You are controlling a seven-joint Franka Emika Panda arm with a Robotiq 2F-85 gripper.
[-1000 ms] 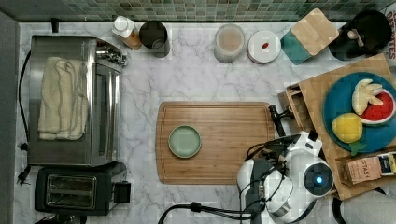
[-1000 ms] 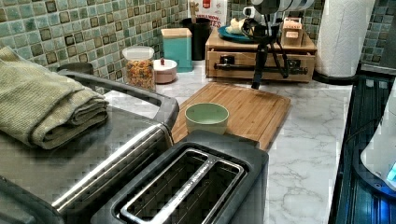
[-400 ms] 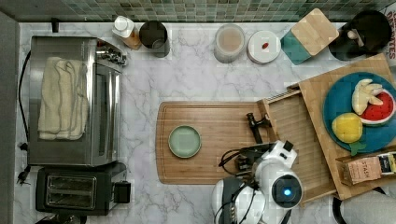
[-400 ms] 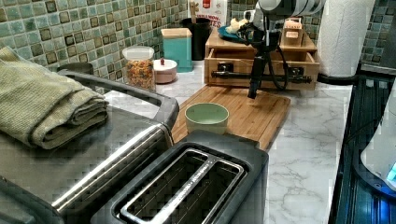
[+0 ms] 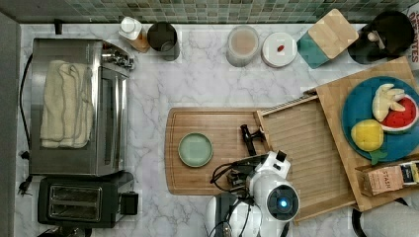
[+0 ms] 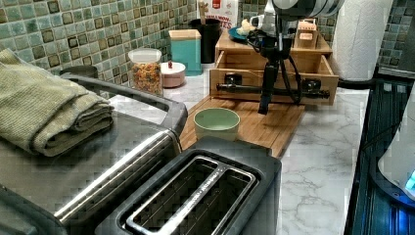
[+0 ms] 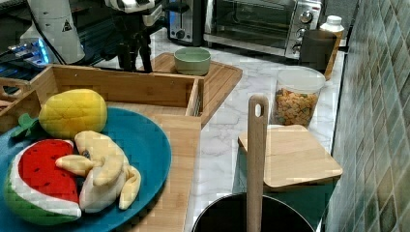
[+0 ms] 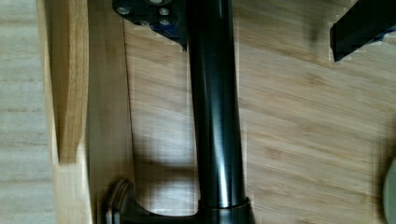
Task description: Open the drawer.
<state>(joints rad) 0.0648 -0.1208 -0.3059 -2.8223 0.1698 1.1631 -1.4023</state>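
The marble counter is seen spread wide across the top view, with the toaster oven set at the top view's left, a folded towel laid on its roof, and the black toaster parked just below it. The wooden top is found at the top view's right, a blue fruit plate carried on it. And there it is: the drawer is pulled well out from under that top, its ribbed floor laid bare, its front edge brought over the right end of the cutting board. In the left view the drawer is shown standing open below the top, its long black bar handle stretched across the front panel. The arm is seen at the bottom of the top view, beside the drawer's front. The gripper is hung upright just ahead of the handle. In the wrist view the handle is caught between the fingertips, which are parted on either side of the bar with a clear gap on one side; nothing is clamped. A green bowl is left on the board, well apart from the gripper.
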